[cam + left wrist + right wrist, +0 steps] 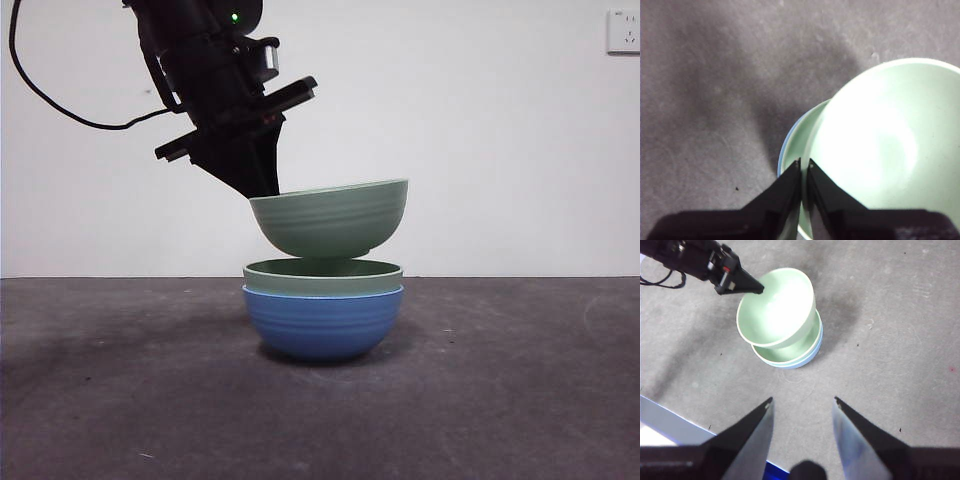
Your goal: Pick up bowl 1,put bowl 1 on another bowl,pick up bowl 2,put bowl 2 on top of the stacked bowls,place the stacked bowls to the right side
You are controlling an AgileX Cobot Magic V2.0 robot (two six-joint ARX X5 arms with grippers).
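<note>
A blue ribbed bowl (322, 325) stands on the table with a pale green bowl (322, 275) nested inside it. A second pale green bowl (335, 218) hangs just above that stack, tilted a little. My left gripper (262, 190) is shut on this upper bowl's left rim. In the left wrist view the held bowl (885, 145) fills much of the right half, my left gripper (803, 164) pinches its rim, and the lower green rim (802, 137) peeks out beneath. My right gripper (802, 401) stands open, well away from the held bowl (775, 307) and the blue bowl (816, 347).
The dark grey table (520, 400) stretches to both sides of the stack. A white wall stands behind, with a socket (623, 30) at the upper right. A pale table edge (670, 422) shows in the right wrist view.
</note>
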